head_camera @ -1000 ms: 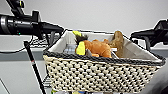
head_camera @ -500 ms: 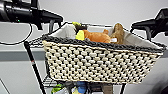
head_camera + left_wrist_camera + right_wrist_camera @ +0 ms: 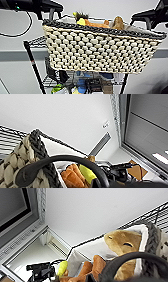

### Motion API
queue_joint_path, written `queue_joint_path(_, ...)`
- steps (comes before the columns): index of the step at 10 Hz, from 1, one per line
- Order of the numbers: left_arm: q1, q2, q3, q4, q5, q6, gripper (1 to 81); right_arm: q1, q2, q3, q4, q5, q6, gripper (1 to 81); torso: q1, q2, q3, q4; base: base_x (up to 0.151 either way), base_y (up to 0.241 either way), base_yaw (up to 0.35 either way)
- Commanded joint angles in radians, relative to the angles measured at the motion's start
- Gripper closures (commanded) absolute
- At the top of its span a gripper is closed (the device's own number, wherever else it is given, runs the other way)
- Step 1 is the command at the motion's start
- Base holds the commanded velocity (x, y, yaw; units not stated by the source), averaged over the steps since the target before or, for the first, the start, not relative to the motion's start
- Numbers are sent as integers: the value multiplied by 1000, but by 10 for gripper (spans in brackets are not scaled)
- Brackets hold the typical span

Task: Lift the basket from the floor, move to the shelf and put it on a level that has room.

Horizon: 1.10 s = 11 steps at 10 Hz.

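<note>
Basket (image 3: 100, 50): hung between your two grippers (plush toys inside), above the shelf (image 3: 32, 60).
Left gripper (image 3: 51, 13): at its left end; holding the rim.
Right gripper (image 3: 148, 22): at its right end, also holding the rim.

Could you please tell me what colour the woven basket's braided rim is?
Dark grey, on the cream chunky-woven basket; its braided rim shows best in the head view.

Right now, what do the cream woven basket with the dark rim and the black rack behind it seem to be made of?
The cream woven basket looks like thick soft cord or rope, matte, judged from its chunky rounded weave; its dark braided rim seems a similar cord. The white lining appears to be fabric, as it folds. The black wire rack looks like painted metal: thin straight post and grid wires.
</note>
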Motion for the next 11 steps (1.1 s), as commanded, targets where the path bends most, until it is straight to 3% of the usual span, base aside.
queue_joint_path(1, -146, 61, -108, 9, -65, 5, 811, 182, 73, -126, 3, 39, 4, 811, 0, 0, 0, 0, 0, 0, 0)
queue_joint_path(7, -165, 153, -266, 23, -35, 9, 811, 211, 208, -309, -8, 14, 0, 811, 0, 0, 0, 0, 0, 0, 0)
queue_joint_path(11, -161, 238, -407, 44, 28, 18, 811, 202, 294, -440, -16, -16, -8, 811, 0, 0, 0, 0, 0, 0, 0)
